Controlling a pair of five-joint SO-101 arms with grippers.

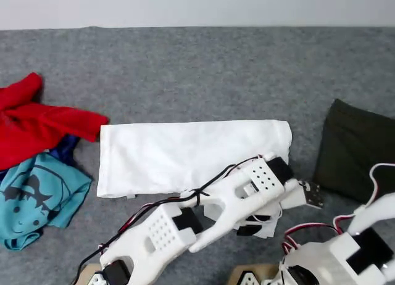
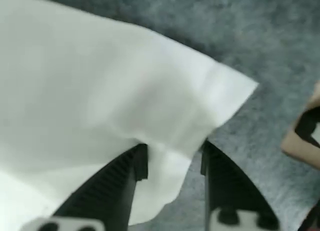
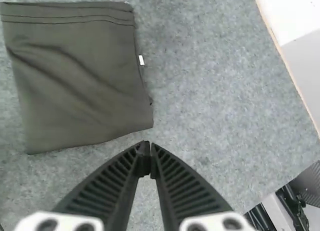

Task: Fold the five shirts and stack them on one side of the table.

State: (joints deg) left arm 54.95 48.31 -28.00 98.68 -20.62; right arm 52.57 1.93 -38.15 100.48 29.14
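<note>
Left gripper gapes around the white shirt's corner, the rest cut off; right gripper, pinched together and empty, sits just beside the folded olive shirt.

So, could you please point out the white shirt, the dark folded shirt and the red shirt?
white shirt point(image 1: 185, 155), high view, middle of the flat cloth.
dark folded shirt point(image 3: 75, 76), right wrist view, centre of its top.
red shirt point(image 1: 37, 128), high view, middle of the crumpled body.
</note>
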